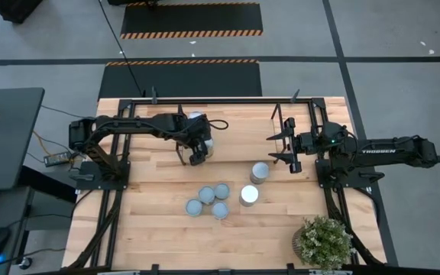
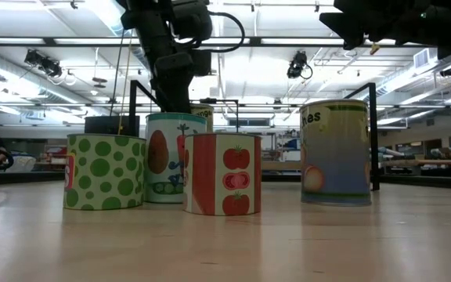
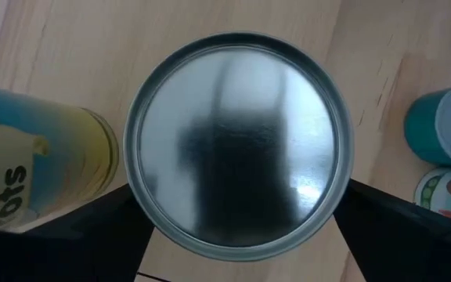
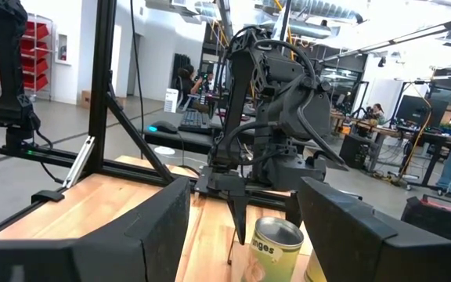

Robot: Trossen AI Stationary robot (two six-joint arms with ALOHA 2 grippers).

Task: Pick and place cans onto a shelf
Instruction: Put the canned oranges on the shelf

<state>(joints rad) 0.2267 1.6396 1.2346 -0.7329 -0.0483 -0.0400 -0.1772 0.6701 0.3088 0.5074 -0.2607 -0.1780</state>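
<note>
Cans (image 1: pixel 221 190) are the business here, and most of them sit well away from the back of the bench: a cluster of four near the middle, and two more (image 1: pixel 260 173) closer to the right arm. Two further cans are up near the back edge, where the thin dark rods of the shelf (image 1: pixel 228 99) run. One (image 1: pixel 196 118) stands beside the left arm's wrist, with a yellowish-green label showing in the wrist view. The other, a silver-topped can (image 3: pixel 239 145), is directly under the left gripper (image 1: pixel 197 156).

The left wrist view looks straight down on that can's lid, with a dark finger (image 3: pixel 92 227) on each side of it. The fingers appear to stand just clear of the can's wall, spread wide; I cannot tell for certain whether either one touches it. My reading is that this can is being set down or let go.

The right gripper (image 1: pixel 285 145) hovers near the back right corner, jaws partly apart, holding nothing.

The main risk is the neighbouring labelled can: it stands just beside the left finger, so a sideways drift while lifting away could clip and topple it. A finger dragging on the silver-topped can's rim could likewise tip or shift it.
</note>
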